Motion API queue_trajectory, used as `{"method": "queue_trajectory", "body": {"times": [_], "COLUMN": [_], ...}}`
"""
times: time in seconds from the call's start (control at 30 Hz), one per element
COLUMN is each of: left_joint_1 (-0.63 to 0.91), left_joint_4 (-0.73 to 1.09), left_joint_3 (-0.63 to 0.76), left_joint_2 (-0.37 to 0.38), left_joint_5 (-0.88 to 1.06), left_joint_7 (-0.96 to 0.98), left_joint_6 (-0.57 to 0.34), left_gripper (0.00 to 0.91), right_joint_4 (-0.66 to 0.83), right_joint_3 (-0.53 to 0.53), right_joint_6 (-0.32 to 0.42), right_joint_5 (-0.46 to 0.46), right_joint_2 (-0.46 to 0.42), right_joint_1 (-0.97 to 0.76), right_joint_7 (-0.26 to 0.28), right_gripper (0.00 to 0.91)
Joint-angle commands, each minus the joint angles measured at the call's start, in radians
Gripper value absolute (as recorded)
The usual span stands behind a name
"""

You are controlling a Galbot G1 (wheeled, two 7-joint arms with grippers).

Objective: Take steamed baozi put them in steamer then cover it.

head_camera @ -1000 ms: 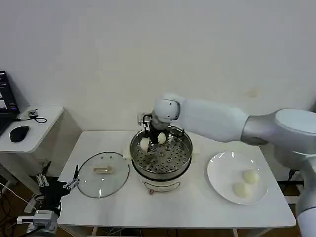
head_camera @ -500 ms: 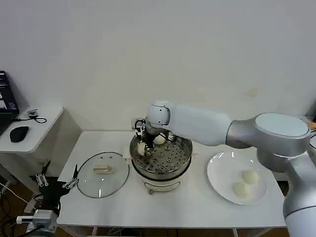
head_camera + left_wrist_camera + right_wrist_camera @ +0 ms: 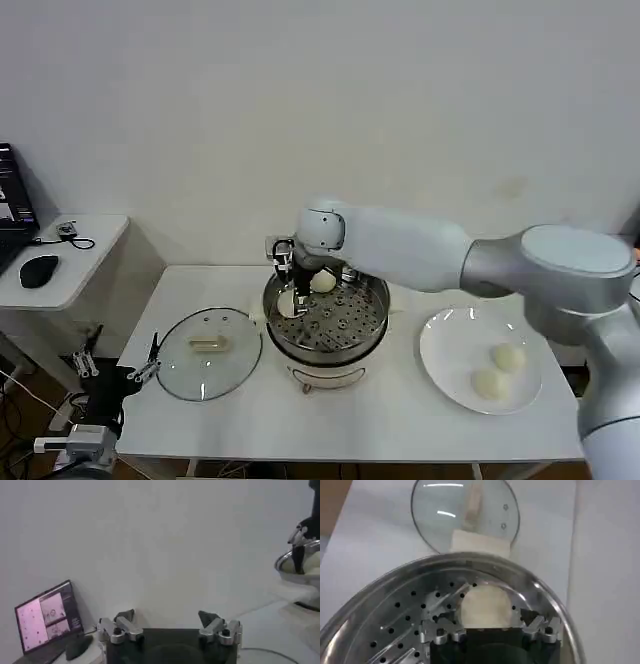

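Right gripper point(image 3: 294, 297) is inside the steamer point(image 3: 326, 322), jaws spread wide on either side of a bun point(image 3: 482, 607) that lies on the perforated floor at the left wall; whether the fingers touch it, cannot tell. A second bun point(image 3: 323, 282) sits just behind, at the far rim. Two more buns point(image 3: 497, 370) remain on the plate point(image 3: 450, 352), right of the steamer. Lid point(image 3: 209, 351) lies flat on the table point(image 3: 400, 420), left of the steamer. Left gripper point(image 3: 170, 629) is parked high beyond the table's left edge, jaws wide apart, holding nothing.
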State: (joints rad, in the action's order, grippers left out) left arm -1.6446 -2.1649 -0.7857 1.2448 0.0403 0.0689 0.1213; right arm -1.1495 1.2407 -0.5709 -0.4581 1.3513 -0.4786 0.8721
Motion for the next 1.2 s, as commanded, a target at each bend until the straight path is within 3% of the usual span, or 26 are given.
{"method": "queue_trajectory", "body": {"times": [0.03,0.2,0.37,0.47,0.57,0.6,0.73,0.87,0.97,1.0,1.2], "left_joint_1": [0.004,0.014,0.016,0.021,0.023,0.023,0.024,0.026,0.026,0.026,0.021], "left_joint_4": [0.01,0.018,0.016,0.02,0.024,0.024,0.032,0.036,0.037,0.037,0.033], "left_joint_3": [0.016,0.029,0.044,0.055,0.063,0.064,0.059,0.057,0.058,0.06,0.061], "left_joint_2": [-0.014,-0.024,-0.036,-0.037,-0.039,-0.04,-0.048,-0.056,-0.054,-0.054,-0.049], "left_joint_5": [0.0,0.0,0.001,0.005,0.009,0.01,0.008,0.01,0.015,0.018,0.026], "left_joint_7": [-0.005,-0.006,-0.008,-0.008,-0.009,-0.01,-0.01,-0.012,-0.013,-0.013,-0.014], "left_joint_6": [0.003,0.004,0.005,0.006,0.006,0.006,0.006,0.009,0.012,0.013,0.015], "left_gripper": [0.907,0.907,0.907,0.907,0.907,0.907,0.907,0.907,0.907,0.907,0.907], "right_joint_4": [-0.265,-0.338,-0.421,-0.456,-0.465,-0.469,-0.472,-0.466,-0.455,-0.447,-0.423], "right_joint_3": [0.004,-0.003,0.002,-0.004,-0.034,-0.101,-0.221,-0.418,-0.499,-0.577,-0.662], "right_joint_6": [0.034,0.09,0.2,0.244,0.284,0.303,0.332,0.386,0.411,0.425,0.44], "right_joint_5": [-0.035,0.025,0.165,0.238,0.289,0.332,0.388,0.5,0.536,0.553,0.593], "right_joint_2": [-0.291,-0.494,-0.732,-0.847,-0.902,-0.956,-1.02,-1.085,-1.096,-1.099,-1.068], "right_joint_1": [-0.218,-0.264,-0.223,-0.175,-0.127,-0.04,0.13,0.403,0.531,0.604,0.743], "right_joint_7": [0.04,0.109,0.193,0.217,0.236,0.242,0.253,0.275,0.282,0.291,0.281], "right_gripper": [0.907,0.907,0.907,0.907,0.907,0.907,0.907,0.907,0.907,0.907,0.907]}}
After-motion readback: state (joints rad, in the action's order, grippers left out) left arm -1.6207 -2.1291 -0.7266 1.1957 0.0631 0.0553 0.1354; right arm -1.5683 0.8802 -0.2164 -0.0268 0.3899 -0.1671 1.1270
